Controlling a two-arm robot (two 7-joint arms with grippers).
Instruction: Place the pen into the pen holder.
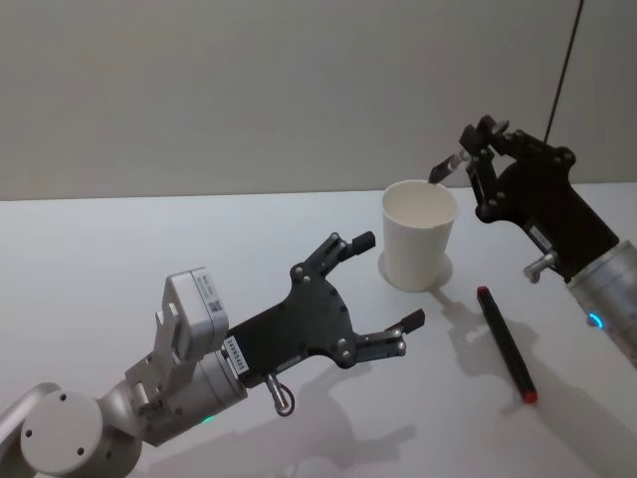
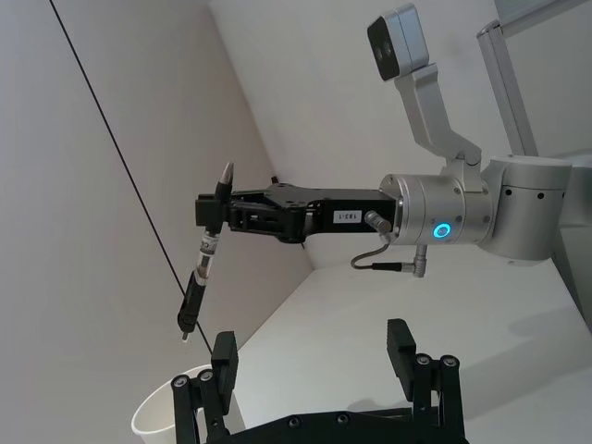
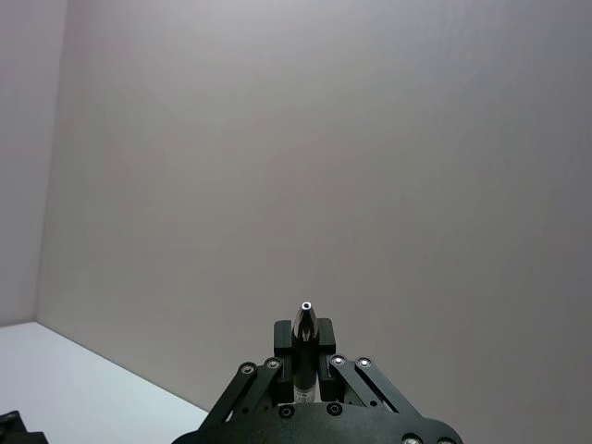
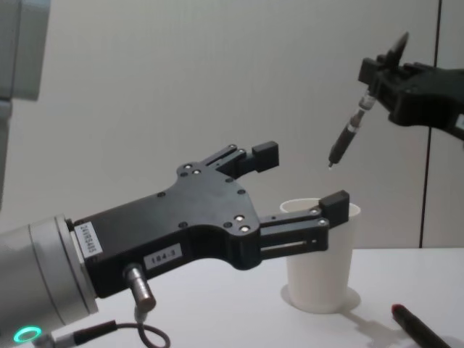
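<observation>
My right fingers (image 4: 377, 72) clamp the slim dark pen (image 4: 346, 138), tilted above the white paper cup (image 4: 319, 283). My left fingers (image 4: 335, 201) gape empty, partly masking its rim.

Table (image 1: 119, 259) and wall (image 1: 249, 90) are lit evenly by soft, moderate light from above. Faint, soft-edged shadows are thrown onto the table just right of the pen holder (image 1: 418, 244) and beneath the left gripper (image 1: 388, 281), toward the robot.
</observation>
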